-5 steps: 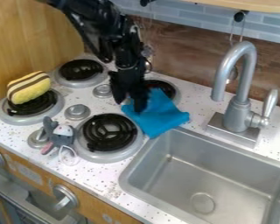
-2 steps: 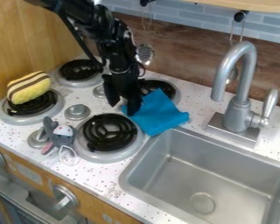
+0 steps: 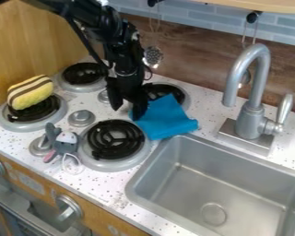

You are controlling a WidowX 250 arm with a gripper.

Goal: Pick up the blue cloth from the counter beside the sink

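Note:
The black gripper (image 3: 126, 110) hangs down over the counter between the back burners and the front-right burner, its two fingers spread apart. A blue cloth (image 3: 165, 120) lies crumpled to its right, partly over the back-right burner and reaching to the sink's back-left corner. The right finger is at the cloth's left edge and hides a bit of it; whether it presses on the cloth I cannot tell. A grey plush mouse (image 3: 65, 144) lies by the front-right burner (image 3: 115, 144). On the front-left burner rests a yellow, brown-striped plush (image 3: 30, 92).
The metal sink (image 3: 138, 177) takes up the lower right, with a grey faucet (image 3: 251, 113) behind it. A back-left burner (image 3: 83, 73) and a round metal knob (image 3: 81, 118) are left of the gripper. Utensils hang along the back wall, including a slotted one (image 3: 153, 56).
Over the last second the gripper has shifted a little to the left. The cloth's right side has moved slightly left and its folds differ a bit. The plush toys have stayed put.

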